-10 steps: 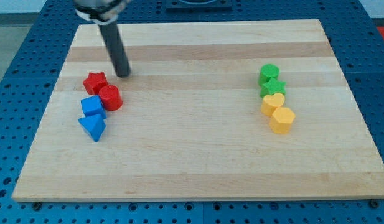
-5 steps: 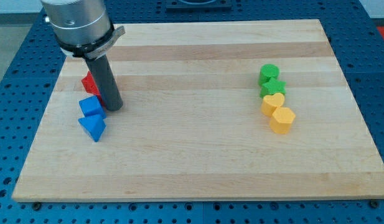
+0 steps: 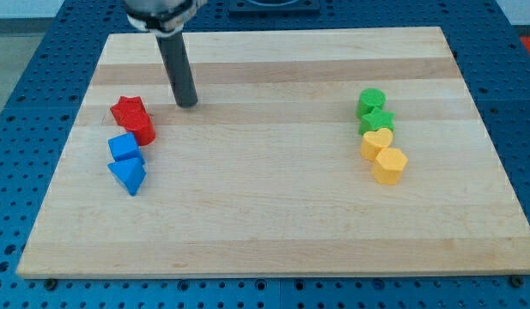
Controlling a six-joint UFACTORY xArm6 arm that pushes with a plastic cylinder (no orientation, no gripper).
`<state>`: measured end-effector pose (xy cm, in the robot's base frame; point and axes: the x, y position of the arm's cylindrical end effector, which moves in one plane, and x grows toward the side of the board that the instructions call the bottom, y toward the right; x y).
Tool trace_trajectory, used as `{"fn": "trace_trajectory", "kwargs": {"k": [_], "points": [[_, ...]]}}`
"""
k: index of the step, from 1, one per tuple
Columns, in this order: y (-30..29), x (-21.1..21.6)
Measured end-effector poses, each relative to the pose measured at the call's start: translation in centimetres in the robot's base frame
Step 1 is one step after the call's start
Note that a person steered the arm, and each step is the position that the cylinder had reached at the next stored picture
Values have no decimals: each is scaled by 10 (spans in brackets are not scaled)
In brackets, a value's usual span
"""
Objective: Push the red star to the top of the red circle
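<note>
The red star [image 3: 127, 110] lies at the board's left, touching the red circle [image 3: 144, 130], which sits just below and right of it and partly hides it. My tip [image 3: 188, 103] stands on the board to the right of the red star, a short gap away, and above and right of the red circle. It touches no block.
A blue block [image 3: 125, 147] and a blue triangle-like block [image 3: 128, 176] sit right below the red pair. At the right stand a green block [image 3: 371, 103], a green star [image 3: 376, 121], a yellow heart and a yellow hexagon [image 3: 376, 142] [image 3: 389, 164] in a column.
My rod moved from beside the red circle up and right. The red circle has shifted left, and the star now sits at its upper left, overlapped by it.
</note>
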<state>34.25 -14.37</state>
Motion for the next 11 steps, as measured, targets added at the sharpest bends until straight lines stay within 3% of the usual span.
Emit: {"fn": "trace_trajectory", "kwargs": {"k": [2, 3, 6, 11], "points": [[-132, 14], [-150, 40], [-102, 40], [-96, 31]]}}
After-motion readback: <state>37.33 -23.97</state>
